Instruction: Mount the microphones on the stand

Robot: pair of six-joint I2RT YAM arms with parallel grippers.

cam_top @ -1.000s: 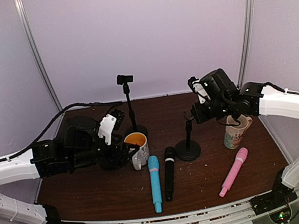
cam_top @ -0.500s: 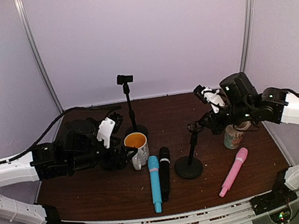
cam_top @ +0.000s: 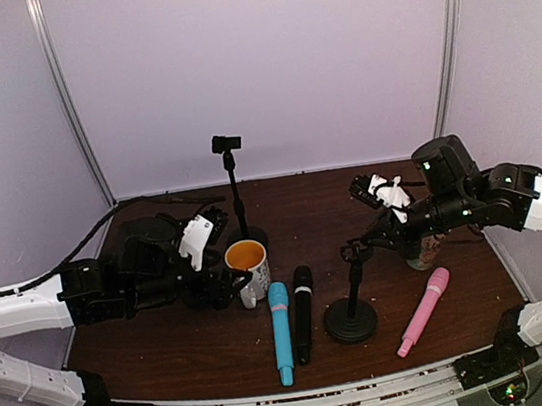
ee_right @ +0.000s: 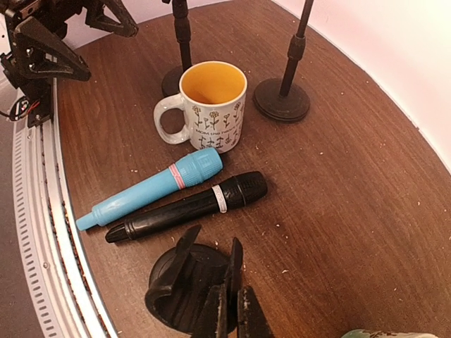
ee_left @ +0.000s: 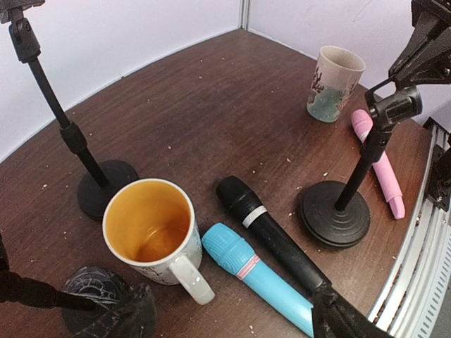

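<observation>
The light blue microphone [cam_top: 282, 331] and the black microphone [cam_top: 302, 312] lie side by side at front centre, heads toward the mug. Both show in the left wrist view [ee_left: 254, 271] [ee_left: 271, 236] and the right wrist view [ee_right: 151, 186] [ee_right: 190, 208]. The pink microphone [cam_top: 424, 310] lies alone at front right [ee_left: 377, 162]. My right gripper [cam_top: 362, 243] [ee_right: 232, 313] is shut on the clip of a short black stand [cam_top: 351, 321] [ee_left: 335, 215], right of the black microphone. My left gripper [cam_top: 224, 282] [ee_left: 232, 324] is open and empty, left of the mug.
A white mug with a yellow inside [cam_top: 250, 269] [ee_left: 151, 232] [ee_right: 211, 105] stands behind the microphone heads. A tall stand [cam_top: 233, 183] [ee_left: 106, 186] rises behind it. Another stand base [ee_right: 173, 81] sits left of the mug. A patterned cup [cam_top: 421, 251] [ee_left: 335, 84] stands at the right.
My right gripper has carried the short stand toward the table's front edge and lowered; the arm dropped with it. The left arm and the microphones have barely moved.
</observation>
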